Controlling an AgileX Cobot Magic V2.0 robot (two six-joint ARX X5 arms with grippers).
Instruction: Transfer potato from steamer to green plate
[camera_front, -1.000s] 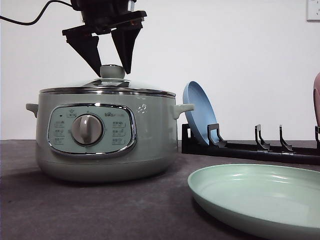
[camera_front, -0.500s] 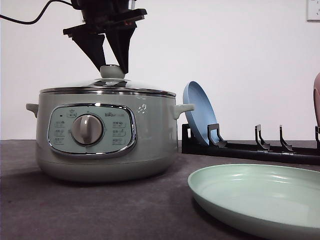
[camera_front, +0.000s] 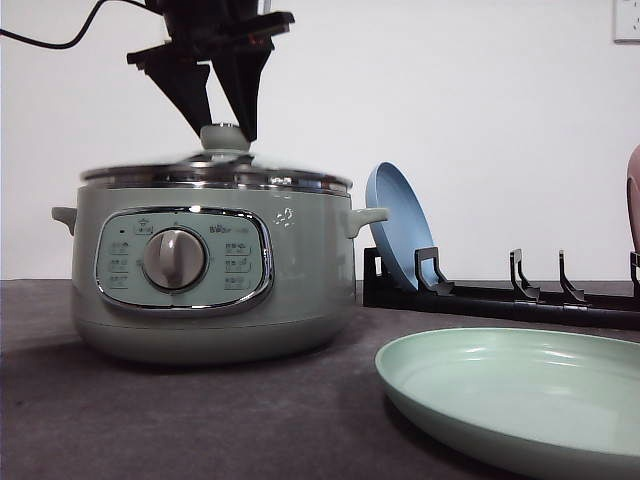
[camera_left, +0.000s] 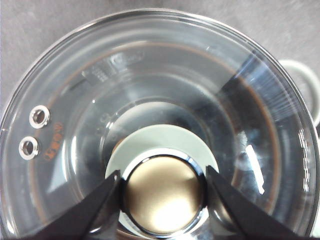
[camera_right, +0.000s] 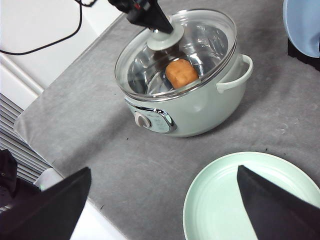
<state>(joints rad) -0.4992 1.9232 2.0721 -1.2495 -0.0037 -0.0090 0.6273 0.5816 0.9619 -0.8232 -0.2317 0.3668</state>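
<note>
The left gripper (camera_front: 224, 132) pinches the lid knob (camera_front: 225, 138) of the steamer (camera_front: 210, 270); the glass lid (camera_right: 176, 50) sits slightly raised. The right gripper's (camera_right: 165, 200) fingers spread wide.

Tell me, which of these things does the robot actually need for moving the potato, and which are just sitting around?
Needed for the job:
- potato, inside the steamer
- glass lid, its knob gripped by the left gripper
- green plate, empty
- right gripper, open above the green plate

Just lying about:
- blue plate standing in the black rack
- black cable
</note>
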